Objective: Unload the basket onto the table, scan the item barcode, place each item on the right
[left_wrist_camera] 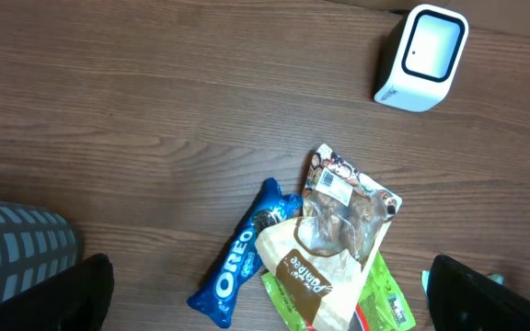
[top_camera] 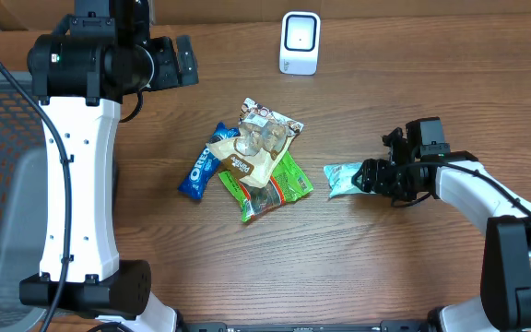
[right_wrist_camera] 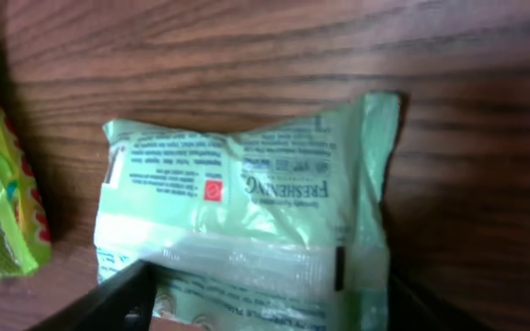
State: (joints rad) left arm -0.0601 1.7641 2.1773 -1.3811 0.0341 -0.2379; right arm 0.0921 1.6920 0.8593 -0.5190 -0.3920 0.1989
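Pale green packet (right_wrist_camera: 247, 193) lies flat on the tabletop (top_camera: 385, 267), between the right tool's (right_wrist_camera: 265, 308) jaws; whether they pinch it cannot be told; slick film could slip, hiding its barcode from the scanner (top_camera: 300, 42); left tool (left_wrist_camera: 274, 299) gapes, idle.

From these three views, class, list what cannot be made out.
- Pale green plastic packet: barcode unseen; right wrist view's bottom edge cuts off its lower part.
- Right claw: grip on the packet unclear; overhead too small.
- Green plastic pouch: overhead, partly covered by the cream-and-brown pouch.
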